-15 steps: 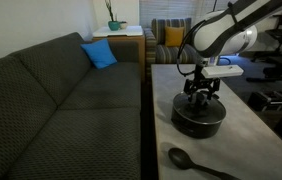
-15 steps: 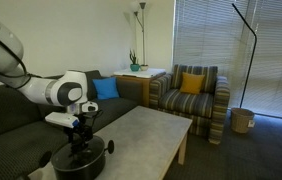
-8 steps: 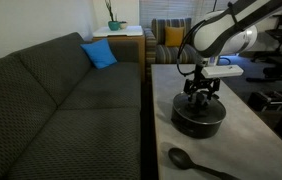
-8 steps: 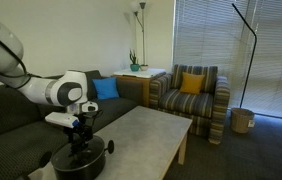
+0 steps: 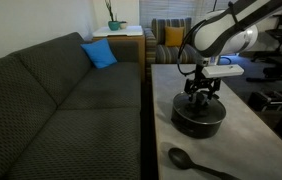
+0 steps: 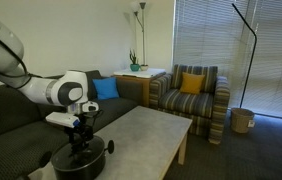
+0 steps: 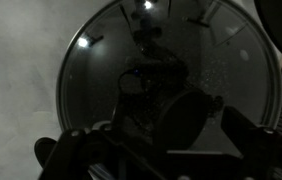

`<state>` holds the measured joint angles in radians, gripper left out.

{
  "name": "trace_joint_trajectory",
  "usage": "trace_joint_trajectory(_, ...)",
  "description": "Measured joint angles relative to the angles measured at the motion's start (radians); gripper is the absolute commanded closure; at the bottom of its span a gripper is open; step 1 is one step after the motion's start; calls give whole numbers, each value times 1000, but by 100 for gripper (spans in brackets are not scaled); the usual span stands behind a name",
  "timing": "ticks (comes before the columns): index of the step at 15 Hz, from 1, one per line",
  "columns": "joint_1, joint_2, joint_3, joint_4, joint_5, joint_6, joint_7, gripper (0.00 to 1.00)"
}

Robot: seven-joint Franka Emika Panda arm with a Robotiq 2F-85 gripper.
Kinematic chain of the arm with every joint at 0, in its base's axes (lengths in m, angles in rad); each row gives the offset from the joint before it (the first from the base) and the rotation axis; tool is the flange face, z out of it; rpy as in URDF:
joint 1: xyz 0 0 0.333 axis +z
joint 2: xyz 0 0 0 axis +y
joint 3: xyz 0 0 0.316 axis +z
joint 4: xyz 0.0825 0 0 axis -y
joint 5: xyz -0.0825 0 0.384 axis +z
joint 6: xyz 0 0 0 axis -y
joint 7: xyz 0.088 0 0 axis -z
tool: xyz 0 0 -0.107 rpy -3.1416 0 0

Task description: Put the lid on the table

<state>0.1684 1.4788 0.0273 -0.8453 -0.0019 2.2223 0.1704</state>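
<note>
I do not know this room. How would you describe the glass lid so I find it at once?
Find the long light grey stone-like table beside the dark grey sofa. On it stands a black round pot under the gripper; the round clear glass lid covers it. Only it is transparent, with a thin metal rim, unlike the black spoon.

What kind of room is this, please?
Most likely a living room or lounge: a long dark sofa, a striped armchair with a yellow cushion, and a floor lamp in the corner.
</note>
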Motion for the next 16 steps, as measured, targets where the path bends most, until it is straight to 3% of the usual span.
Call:
trace_joint_trajectory(1, -1, 0, 0, 0, 0, 0, 0, 28)
trace_joint_trajectory(8, -1, -4, 1, 0, 0, -2, 0, 78)
trace_joint_trajectory(16, 3, -4, 1, 2, -2, -2, 0, 82)
